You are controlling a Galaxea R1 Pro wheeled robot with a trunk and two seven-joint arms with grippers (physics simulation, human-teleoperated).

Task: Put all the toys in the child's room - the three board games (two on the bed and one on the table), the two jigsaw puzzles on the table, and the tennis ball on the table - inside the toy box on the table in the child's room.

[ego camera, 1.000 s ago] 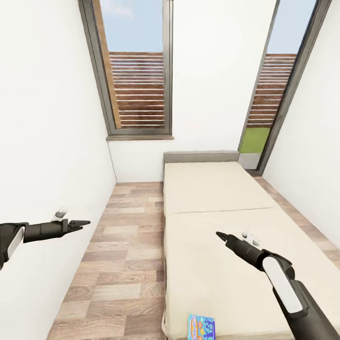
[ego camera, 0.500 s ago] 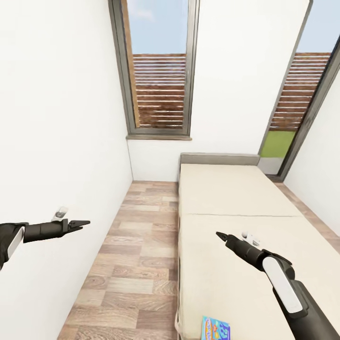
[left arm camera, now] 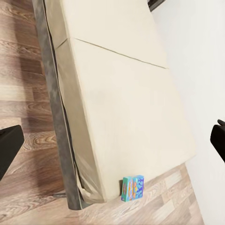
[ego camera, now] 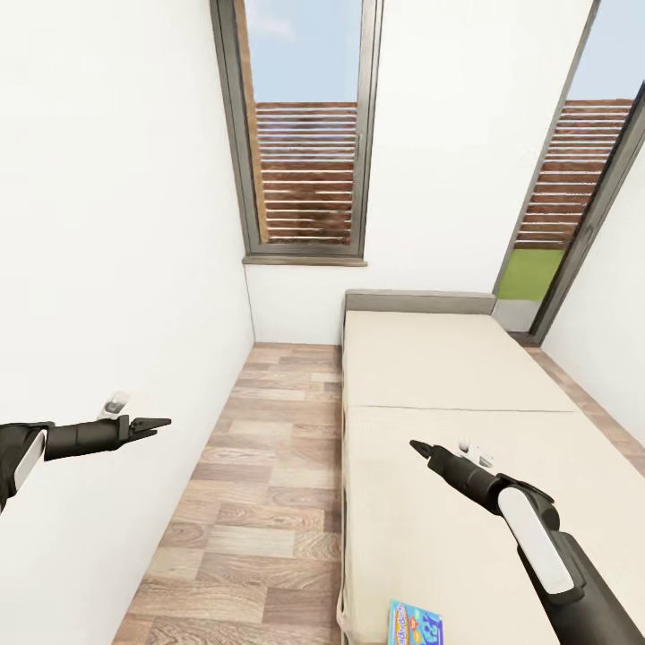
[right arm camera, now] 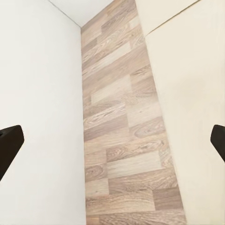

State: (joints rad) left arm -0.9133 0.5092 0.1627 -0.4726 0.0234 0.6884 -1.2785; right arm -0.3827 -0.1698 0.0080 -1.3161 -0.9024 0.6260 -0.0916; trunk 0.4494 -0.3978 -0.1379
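1. Head view: a small teal-blue board game (ego camera: 415, 623) lies flat at the near end of the bed (ego camera: 448, 403), close to the mattress corner by the wood-plank floor (ego camera: 260, 466); the left wrist view shows the same box (left arm camera: 133, 188) right at that corner edge.

2. A careless nudge could likely tip the box off the mattress onto the floor, given how near the edge it sits.

3. Right gripper (ego camera: 417, 447) hangs over the mid-bed, well short of the box, and holds nothing; in the head view its fingers look drawn to a point, though the right wrist view shows dark fingertips (right arm camera: 9, 145) at opposite margins, so I cannot tell how far open it is.

4. Left gripper (ego camera: 158, 422) sits beside the white wall (ego camera: 107, 224), empty, its spread equally unclear. A swing of that arm risks striking the wall.

5. Only one game is seen on the bed; a second may be missed if the robot does not look further.

6. The box lies almost under the camera, so a reach may be cramped.
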